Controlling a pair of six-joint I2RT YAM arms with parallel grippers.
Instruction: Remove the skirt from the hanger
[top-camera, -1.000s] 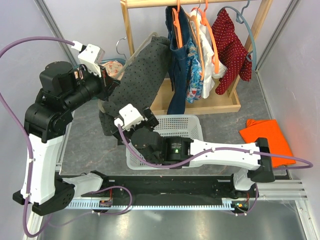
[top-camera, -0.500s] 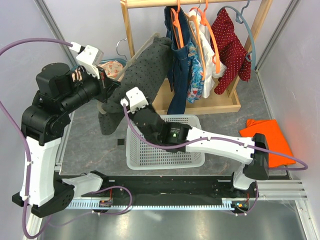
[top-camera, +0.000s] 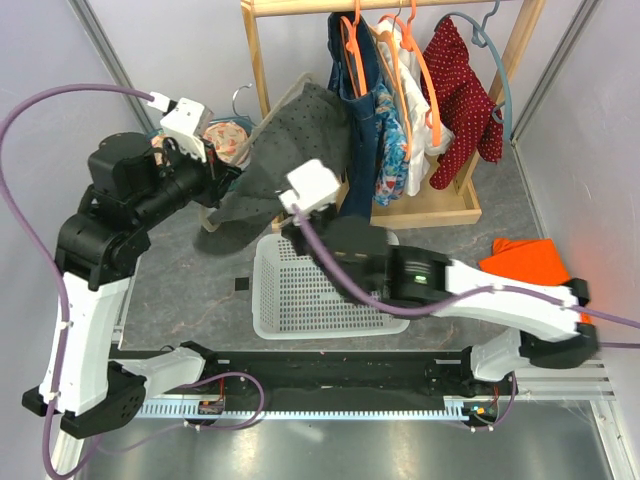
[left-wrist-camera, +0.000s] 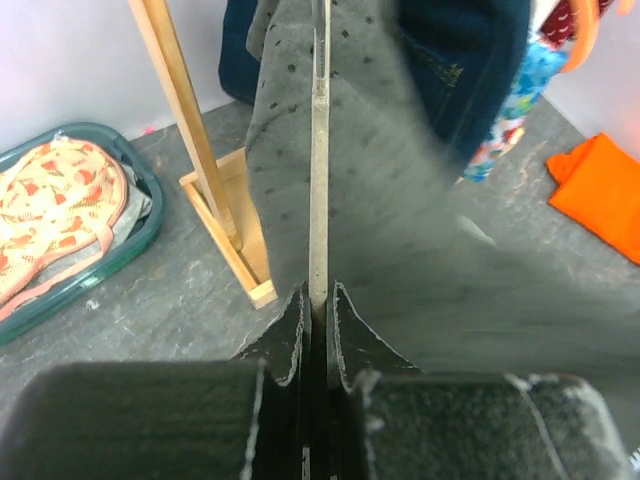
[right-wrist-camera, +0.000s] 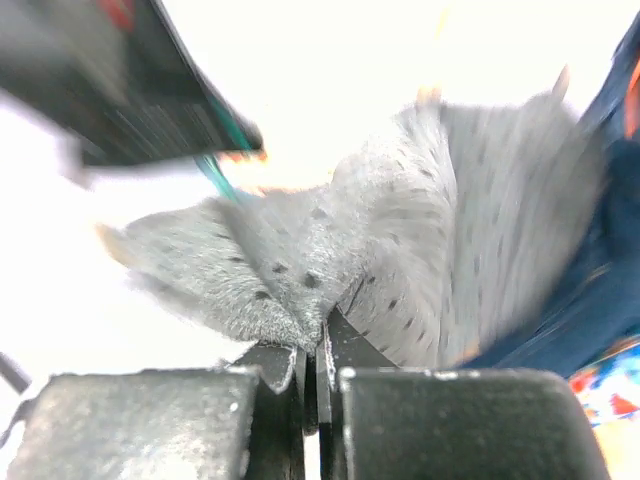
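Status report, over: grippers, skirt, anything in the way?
Left gripper shut on hanger. Right gripper shut on skirt. Skirt draped over hanger, not off yet. Hanging denim close beside it.

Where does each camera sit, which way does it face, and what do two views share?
Top external: above and behind, looking down on skirt and basket; left arm and right arm show.
Left wrist: on the left arm, facing forward; left hand shut on hanger bar.
Right wrist: on the right arm, facing forward; right hand pinching skirt.
Shared: every view shows the skirt.
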